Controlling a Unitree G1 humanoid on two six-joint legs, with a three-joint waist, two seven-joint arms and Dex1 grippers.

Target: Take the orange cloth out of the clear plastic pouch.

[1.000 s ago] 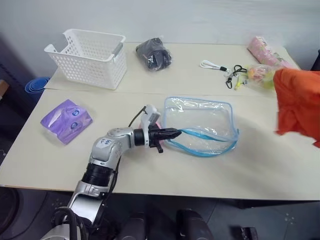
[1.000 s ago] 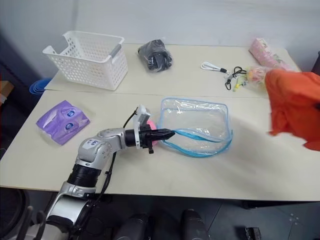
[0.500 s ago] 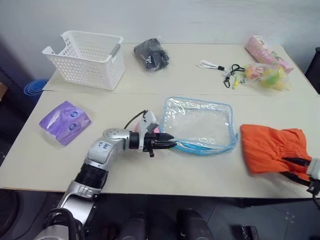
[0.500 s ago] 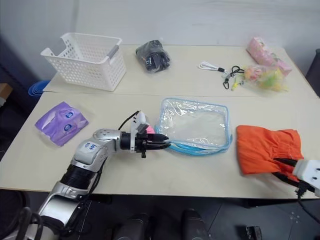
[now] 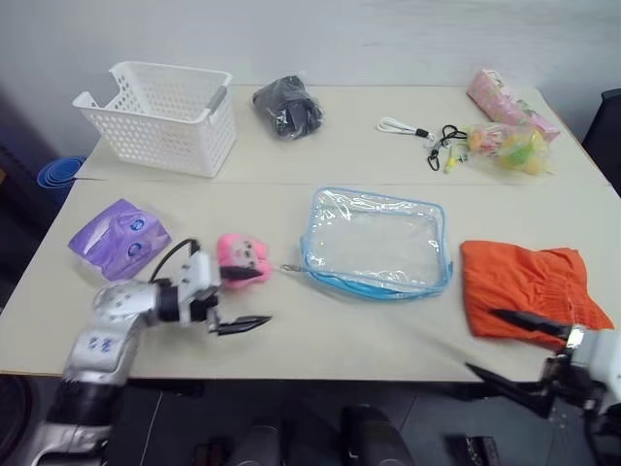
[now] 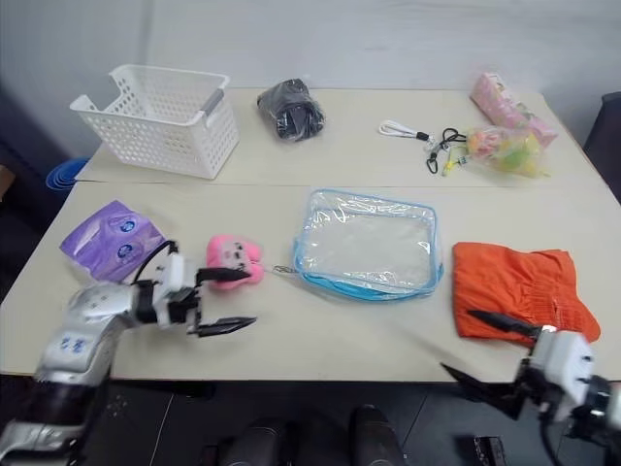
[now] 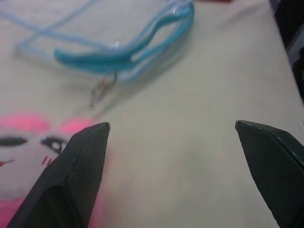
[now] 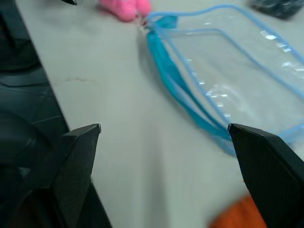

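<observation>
The clear plastic pouch [image 5: 376,243] lies flat and empty at the table's middle, its blue-edged mouth [image 7: 118,52] toward the front. The orange cloth [image 5: 532,291] lies crumpled on the table just right of the pouch, outside it. My left gripper [image 5: 264,296] is open and empty to the left of the pouch, beside a pink plush toy [image 5: 243,254]. My right gripper [image 5: 479,340] is open and empty at the table's front right edge; its upper finger crosses the cloth's near edge in the eye views. In the right wrist view the pouch [image 8: 237,80] lies ahead of the spread fingers.
A white basket [image 5: 160,112] stands at the back left, with a black bag [image 5: 288,105] beside it. A purple packet [image 5: 118,236] lies at the left. A white cord [image 5: 412,129], a crinkly bag [image 5: 509,148] and a pink packet [image 5: 500,92] sit at the back right.
Both grippers opened. The left one let go of the pouch's mouth and drew back left, uncovering the pink plush. The right one set the orange cloth down and pulled back to the table's front edge.
</observation>
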